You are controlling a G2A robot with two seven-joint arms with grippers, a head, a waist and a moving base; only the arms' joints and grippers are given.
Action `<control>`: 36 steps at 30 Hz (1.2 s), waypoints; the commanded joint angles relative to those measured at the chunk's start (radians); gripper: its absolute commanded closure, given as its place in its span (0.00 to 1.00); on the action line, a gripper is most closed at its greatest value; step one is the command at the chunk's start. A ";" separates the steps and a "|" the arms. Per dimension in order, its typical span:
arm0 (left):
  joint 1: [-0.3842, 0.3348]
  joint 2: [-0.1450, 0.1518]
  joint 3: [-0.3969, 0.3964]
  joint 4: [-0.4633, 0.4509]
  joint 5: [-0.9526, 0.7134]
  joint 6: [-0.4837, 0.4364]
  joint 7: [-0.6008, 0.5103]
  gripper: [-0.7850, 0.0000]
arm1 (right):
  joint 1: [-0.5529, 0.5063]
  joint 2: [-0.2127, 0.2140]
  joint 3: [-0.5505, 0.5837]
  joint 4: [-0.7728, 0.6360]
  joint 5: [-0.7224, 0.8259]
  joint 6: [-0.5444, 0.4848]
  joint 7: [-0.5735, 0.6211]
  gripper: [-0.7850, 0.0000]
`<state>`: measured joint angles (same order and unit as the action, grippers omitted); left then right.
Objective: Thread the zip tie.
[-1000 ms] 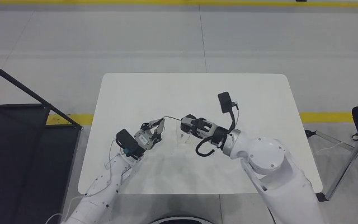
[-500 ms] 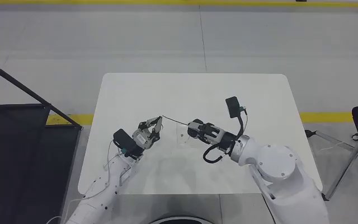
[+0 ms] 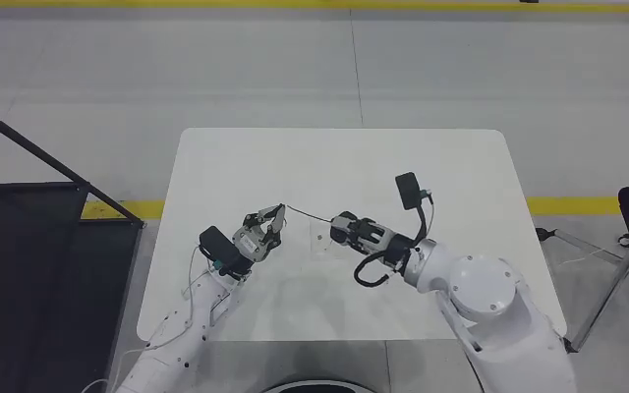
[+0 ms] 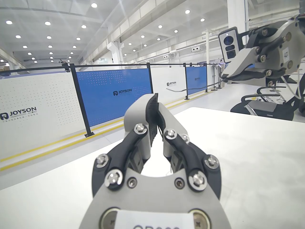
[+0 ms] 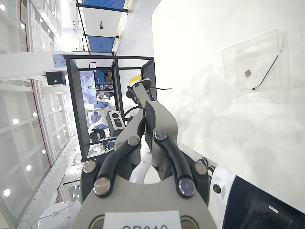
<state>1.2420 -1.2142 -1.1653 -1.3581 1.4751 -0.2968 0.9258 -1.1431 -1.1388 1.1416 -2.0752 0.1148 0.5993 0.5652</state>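
A thin black zip tie stretches nearly straight between my two grippers above the middle of the white table. My left gripper is shut, and a black strand shows between its pads. My right gripper is shut on the other end. In the left wrist view the right gripper hangs above the table with the zip tie sticking out of its tip. In the right wrist view my own gripper is shut, and beyond it the left gripper holds a short black tail.
A clear plastic tray lies on the table just below the tie, with a second black zip tie in it; the tray is faint in the top view. A dark panel stands left of the table.
The right gripper has drawn back to the right and slightly toward the table's near side. The tie, bowed before, now runs straight. The left gripper has shifted a little left.
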 commanded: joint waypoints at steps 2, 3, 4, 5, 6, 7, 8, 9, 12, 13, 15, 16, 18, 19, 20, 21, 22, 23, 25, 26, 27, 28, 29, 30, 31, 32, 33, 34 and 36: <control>0.000 0.000 0.000 0.000 0.000 0.000 0.000 1.00 | 0.007 -0.002 -0.012 0.005 -0.003 0.001 -0.006 1.00; 0.000 0.000 0.000 0.000 0.000 0.000 0.000 1.00 | 0.010 -0.003 -0.015 0.007 -0.003 0.004 -0.006 1.00; 0.000 0.000 0.000 0.000 0.000 0.000 0.000 1.00 | 0.014 -0.003 -0.018 0.010 -0.004 0.008 -0.004 1.00; 0.000 0.000 0.000 0.000 0.000 0.000 0.000 1.00 | 0.019 -0.004 -0.021 0.012 -0.003 0.011 -0.002 1.00; 0.000 0.000 0.000 0.000 0.000 0.000 0.000 1.00 | 0.024 -0.005 -0.024 0.016 -0.002 0.013 -0.003 1.00; 0.000 0.000 0.000 0.000 0.000 0.000 0.000 1.00 | 0.029 -0.006 -0.027 0.020 0.001 0.017 -0.004 1.00; 0.000 0.000 0.000 0.000 0.000 0.000 0.000 1.00 | 0.033 -0.007 -0.030 0.022 0.003 0.019 -0.004 1.00; 0.000 0.000 0.000 0.000 0.000 0.000 0.000 1.00 | 0.037 -0.007 -0.032 0.025 0.005 0.020 -0.004 1.00; 0.000 0.000 0.000 0.000 0.000 0.000 0.000 1.00 | 0.045 -0.009 -0.037 0.031 0.009 0.027 -0.008 1.00; 0.000 0.000 0.000 0.000 0.000 0.000 0.000 1.00 | 0.047 -0.010 -0.038 0.032 0.010 0.028 -0.008 1.00; 0.000 0.000 0.000 0.000 0.000 0.000 0.000 1.00 | 0.049 -0.010 -0.039 0.034 0.011 0.030 -0.009 1.00; 0.000 0.000 0.000 0.000 0.000 0.000 0.000 1.00 | 0.050 -0.011 -0.040 0.035 0.013 0.029 -0.010 1.00; 0.000 0.000 0.000 0.000 0.000 0.000 0.000 1.00 | 0.052 -0.011 -0.040 0.038 0.016 0.032 -0.012 1.00; 0.000 0.000 0.000 0.000 0.000 0.000 0.000 1.00 | 0.054 -0.012 -0.040 0.039 0.017 0.032 -0.012 1.00; 0.000 0.000 0.000 0.000 0.000 0.000 0.000 1.00 | 0.054 -0.012 -0.041 0.040 0.020 0.032 -0.013 1.00; 0.000 0.000 0.000 0.000 0.000 0.000 0.000 1.00 | 0.055 -0.013 -0.041 0.042 0.021 0.034 -0.014 1.00; 0.000 0.000 0.000 0.000 0.000 0.000 0.000 1.00 | 0.056 -0.013 -0.042 0.042 0.021 0.035 -0.015 1.00; 0.000 0.000 0.000 0.000 0.000 0.000 0.000 1.00 | 0.057 -0.013 -0.042 0.043 0.022 0.035 -0.016 1.00; 0.000 0.000 0.000 0.000 0.000 0.000 0.000 1.00 | 0.058 -0.014 -0.044 0.044 0.022 0.036 -0.017 1.00; 0.000 0.000 0.000 0.000 0.000 0.000 0.000 1.00 | 0.059 -0.014 -0.044 0.044 0.022 0.035 -0.016 1.00; 0.000 0.000 0.000 0.000 0.000 0.000 0.000 1.00 | 0.059 -0.014 -0.044 0.044 0.024 0.034 -0.016 1.00; 0.000 0.000 0.000 0.000 0.000 0.000 0.000 1.00 | 0.058 -0.014 -0.044 0.045 0.024 0.033 -0.017 1.00; 0.000 0.000 0.000 0.000 0.000 0.000 0.000 1.00 | 0.058 -0.014 -0.044 0.044 0.026 0.031 -0.016 1.00; 0.000 0.000 0.000 0.000 0.000 0.000 0.000 1.00 | 0.058 -0.015 -0.044 0.045 0.027 0.030 -0.016 1.00; 0.000 0.000 0.000 0.000 0.000 0.000 0.000 1.00 | 0.058 -0.015 -0.044 0.046 0.028 0.029 -0.017 1.00; 0.000 0.000 0.000 0.000 0.000 0.000 0.000 1.00 | 0.057 -0.015 -0.044 0.046 0.033 0.025 -0.018 1.00; 0.000 0.000 0.000 0.000 0.000 0.000 0.000 1.00 | 0.057 -0.016 -0.043 0.048 0.036 0.023 -0.020 1.00; 0.000 0.000 0.000 0.000 0.000 0.000 0.000 1.00 | 0.058 -0.016 -0.044 0.049 0.037 0.020 -0.020 1.00; 0.000 0.000 0.000 0.000 0.000 0.000 0.000 1.00 | 0.060 -0.017 -0.045 0.052 0.042 0.016 -0.022 1.00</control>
<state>1.2420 -1.2142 -1.1653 -1.3581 1.4751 -0.2968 0.9258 -1.0844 -1.1554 1.0968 -2.0249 0.1528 0.6183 0.5448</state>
